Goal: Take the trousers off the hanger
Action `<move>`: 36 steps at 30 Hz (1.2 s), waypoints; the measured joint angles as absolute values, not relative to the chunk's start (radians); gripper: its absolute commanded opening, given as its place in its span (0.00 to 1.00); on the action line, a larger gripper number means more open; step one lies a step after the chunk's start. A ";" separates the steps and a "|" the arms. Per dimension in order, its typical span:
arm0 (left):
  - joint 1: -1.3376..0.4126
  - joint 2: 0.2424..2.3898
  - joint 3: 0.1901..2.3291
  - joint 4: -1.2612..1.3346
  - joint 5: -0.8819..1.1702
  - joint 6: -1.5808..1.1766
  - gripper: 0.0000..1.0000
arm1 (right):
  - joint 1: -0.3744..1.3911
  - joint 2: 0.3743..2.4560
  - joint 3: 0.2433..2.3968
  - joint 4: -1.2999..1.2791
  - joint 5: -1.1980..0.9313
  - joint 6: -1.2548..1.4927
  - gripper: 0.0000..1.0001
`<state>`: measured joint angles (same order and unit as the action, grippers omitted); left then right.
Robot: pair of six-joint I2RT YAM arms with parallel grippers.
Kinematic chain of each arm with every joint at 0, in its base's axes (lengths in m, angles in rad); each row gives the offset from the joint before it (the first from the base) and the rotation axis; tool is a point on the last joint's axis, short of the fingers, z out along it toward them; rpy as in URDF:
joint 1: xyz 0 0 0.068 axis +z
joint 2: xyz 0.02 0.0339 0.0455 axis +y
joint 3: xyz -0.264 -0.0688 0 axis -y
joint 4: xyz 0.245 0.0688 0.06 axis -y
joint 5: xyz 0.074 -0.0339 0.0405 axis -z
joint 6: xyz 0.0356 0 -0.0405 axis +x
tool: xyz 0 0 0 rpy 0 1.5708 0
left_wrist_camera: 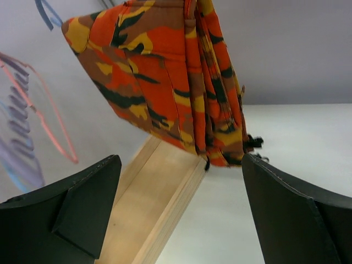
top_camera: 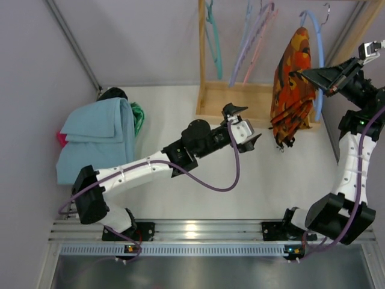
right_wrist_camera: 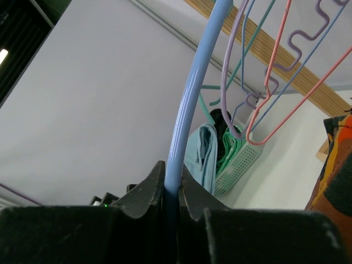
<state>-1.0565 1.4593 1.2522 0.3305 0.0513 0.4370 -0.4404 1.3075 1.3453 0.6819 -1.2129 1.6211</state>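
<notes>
The orange camouflage trousers (top_camera: 292, 87) hang folded over a blue hanger (top_camera: 316, 42) held up off the wooden rack at the back right. They fill the top of the left wrist view (left_wrist_camera: 165, 82). My right gripper (top_camera: 316, 77) is shut on the blue hanger (right_wrist_camera: 190, 110), its jaws pinching the hanger's arm beside the trousers. My left gripper (top_camera: 243, 123) is open and empty, a little left of and below the trousers' lower edge, with its fingers (left_wrist_camera: 82, 203) spread wide.
The wooden rack base (top_camera: 231, 99) lies under the trousers. Teal, purple and pink empty hangers (top_camera: 252, 36) hang to the left. A basket of folded teal and green clothes (top_camera: 99, 135) sits at the far left.
</notes>
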 measured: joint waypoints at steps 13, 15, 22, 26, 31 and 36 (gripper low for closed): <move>-1.173 1.769 1.455 0.635 0.029 0.476 0.79 | -0.440 0.899 1.224 0.097 -1.094 1.351 0.00; -1.179 1.780 1.469 0.664 0.027 0.472 0.78 | -0.440 0.869 1.211 0.037 -1.069 1.335 0.00; -1.209 1.790 1.485 0.743 0.025 0.453 0.76 | -0.440 0.852 1.202 -0.125 -0.986 1.311 0.00; -1.238 1.800 1.485 0.759 0.016 0.440 0.76 | -0.440 0.852 1.202 -0.160 -0.960 1.309 0.00; -1.258 1.844 1.497 0.768 -0.029 0.436 0.77 | -0.440 0.852 1.202 -0.166 -0.955 1.309 0.00; -1.256 1.914 1.526 0.768 -0.091 0.432 0.77 | -0.440 0.852 1.202 -0.168 -0.967 1.307 0.00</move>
